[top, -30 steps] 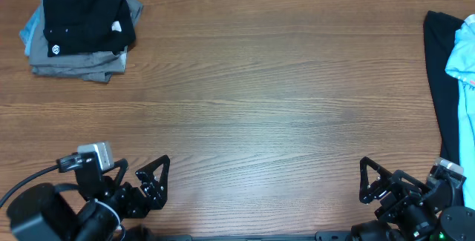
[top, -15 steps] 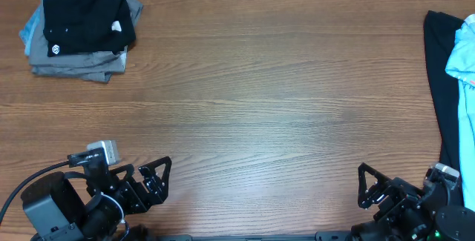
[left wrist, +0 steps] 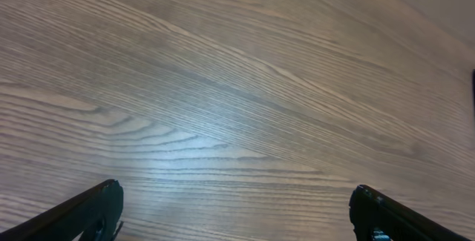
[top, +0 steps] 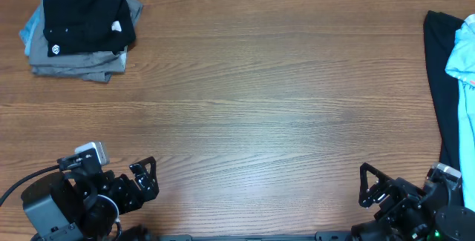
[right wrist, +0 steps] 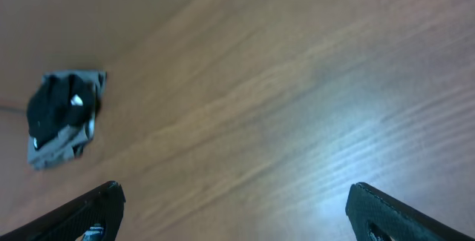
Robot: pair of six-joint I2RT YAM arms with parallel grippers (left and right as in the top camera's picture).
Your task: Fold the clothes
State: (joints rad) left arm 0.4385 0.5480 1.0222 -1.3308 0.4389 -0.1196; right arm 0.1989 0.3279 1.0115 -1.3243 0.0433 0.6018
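Clothes sit in two places on my overhead feed. In the upper left of the frame I see a folded stack. A black short-sleeved shirt lies on top, with a small round white logo near its lower left corner. A grey garment lies under it, and a strip of light blue fabric shows at the stack's left side. At the right edge of the frame a black garment lies loose and unfolded along the side of the wood-grain table. A light blue garment rests over it, cut off by the frame.

My left pincer is in the lower left of the overhead frame, well apart from the stack. It is released and grasps nothing. On the left wrist feed its two fingers stand wide in the lower corners, with only wood grain between them.

My right pincer is in the lower right, near the lower end of the black garment. It too is released, with nothing between its jaws. On the right wrist feed its fingers sit in the lower corners. The folded stack shows small and blurred at the left of that frame, far across the table.
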